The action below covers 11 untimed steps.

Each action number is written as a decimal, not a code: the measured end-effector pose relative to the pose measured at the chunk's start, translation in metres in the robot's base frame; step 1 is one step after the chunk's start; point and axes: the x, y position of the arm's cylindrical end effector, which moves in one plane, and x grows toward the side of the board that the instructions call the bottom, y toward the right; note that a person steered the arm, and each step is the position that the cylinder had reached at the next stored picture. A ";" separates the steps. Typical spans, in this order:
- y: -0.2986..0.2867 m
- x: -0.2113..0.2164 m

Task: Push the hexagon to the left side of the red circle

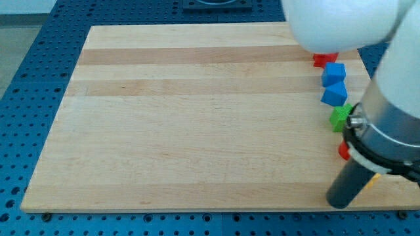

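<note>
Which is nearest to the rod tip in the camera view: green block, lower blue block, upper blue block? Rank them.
From my tip, at the view's bottom right:
1. green block, right edge, partly behind the arm
2. lower blue block, just above the green
3. upper blue block, higher up

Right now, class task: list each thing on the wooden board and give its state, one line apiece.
Red block at the top: partly hidden by the arm.
Upper blue block: touching the lower one.
Lower blue block: lying flat.
Green block: partly hidden.
Small red piece: mostly hidden.
My tip: near the board's bottom edge, touching no block.

My arm [348,23] has a glossy white shell; below it a grey collar; my tip [339,200] ends a dark rod.
</note>
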 end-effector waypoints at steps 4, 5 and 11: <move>0.063 0.000; 0.063 -0.011; -0.003 -0.092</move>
